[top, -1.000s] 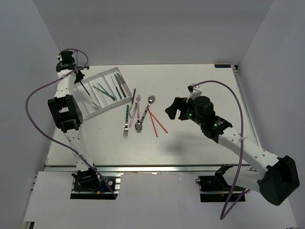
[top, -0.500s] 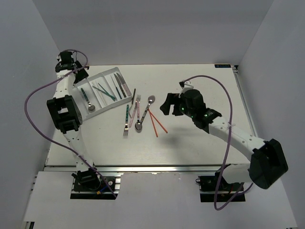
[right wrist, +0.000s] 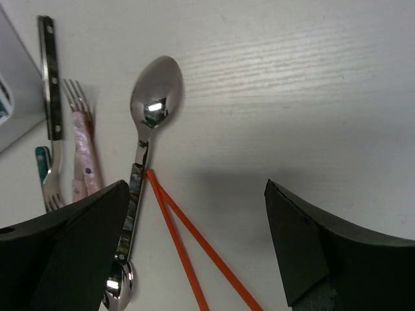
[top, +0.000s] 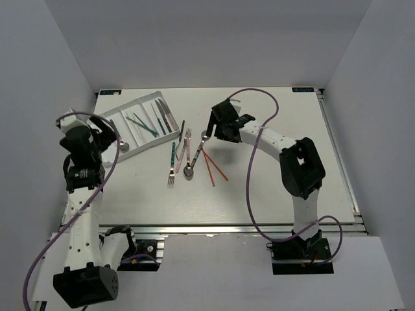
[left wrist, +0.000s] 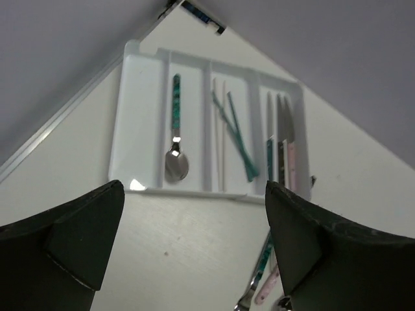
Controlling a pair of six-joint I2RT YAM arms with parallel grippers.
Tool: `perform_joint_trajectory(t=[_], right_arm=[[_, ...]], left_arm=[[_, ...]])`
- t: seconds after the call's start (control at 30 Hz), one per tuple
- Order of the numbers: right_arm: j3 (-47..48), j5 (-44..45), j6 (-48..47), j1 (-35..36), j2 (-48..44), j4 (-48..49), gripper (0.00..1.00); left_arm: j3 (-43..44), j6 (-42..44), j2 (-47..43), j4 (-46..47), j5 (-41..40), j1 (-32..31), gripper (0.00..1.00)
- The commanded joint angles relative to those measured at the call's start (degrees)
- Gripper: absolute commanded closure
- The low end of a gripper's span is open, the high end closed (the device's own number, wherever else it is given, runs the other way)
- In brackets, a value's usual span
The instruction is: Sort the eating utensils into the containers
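The white tray (left wrist: 139, 97) is sitting at the far left of the desk (top: 272, 175), turned at an angle. Its long compartments are running side by side. One is holding a teal-handled spoon (left wrist: 175, 129) with its bowl at the near end. The next is holding a pair of thin teal chopsticks (left wrist: 237, 133), lying crossed. The rightmost is holding three knives (left wrist: 281, 146) with teal, black and pink handles.

The left pincer (left wrist: 194, 214) is hovering just near of the tray with its fingers standing wide apart and nothing between them.

The remaining utensils are lying loose on the desk, just right of the tray. There is a teal-handled fork (top: 172, 159), a pink-handled fork (right wrist: 84, 152) with its tines pointing far, and a black-handled piece (right wrist: 47, 65) beside it. A shiny spoon (right wrist: 155, 91) is lying with its bowl at the far end. Two orange chopsticks (right wrist: 188, 240) are spreading in a narrow V, their joined ends meeting just beside that spoon's handle.

The right pincer (right wrist: 196, 194) is hanging over the spoon and orange chopsticks, its fingers spread wide and gripping nothing.
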Motion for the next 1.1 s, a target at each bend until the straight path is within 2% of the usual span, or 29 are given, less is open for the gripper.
perform_joint_trajectory(t=[0.0, 0.13, 0.33, 0.43, 0.67, 0.73, 0.9, 1.07], right_arm=[[1.9, 4.5, 5.1, 2.3, 0.8, -2.3, 0.11], [3.7, 6.5, 5.1, 5.1, 4.1, 0.4, 0.12], [15.0, 14.3, 7.6, 7.3, 13.9, -9.0, 0.17], [17.5, 15.4, 7.8, 7.7, 16.7, -8.9, 0.27], [20.9, 16.1, 8.0, 7.8, 20.8, -7.4, 0.37], [21.6, 14.9, 7.9, 7.9, 22.0, -6.1, 0.44], [25.1, 15.6, 9.7, 7.8, 25.3, -6.8, 0.50], [23.9, 17.0, 12.0, 7.7, 25.4, -5.8, 0.59]], left_arm=[[-8.9, 0.5, 1.3, -0.7, -0.9, 0.1, 0.02], [-10.7, 0.8, -1.7, -0.4, 0.1, -2.6, 0.02], [-10.4, 0.8, -0.3, -0.5, 4.3, -3.2, 0.02], [-10.4, 0.9, -1.3, -0.1, 5.4, -3.3, 0.02], [-10.6, 0.9, -2.3, 0.2, 7.0, -3.6, 0.02], [-10.4, 0.9, -2.7, 0.3, 7.3, -3.7, 0.02], [-10.7, 0.8, -3.3, 0.6, 8.1, -3.7, 0.02], [-10.7, 0.7, -3.2, 0.9, 9.3, -3.6, 0.02]])
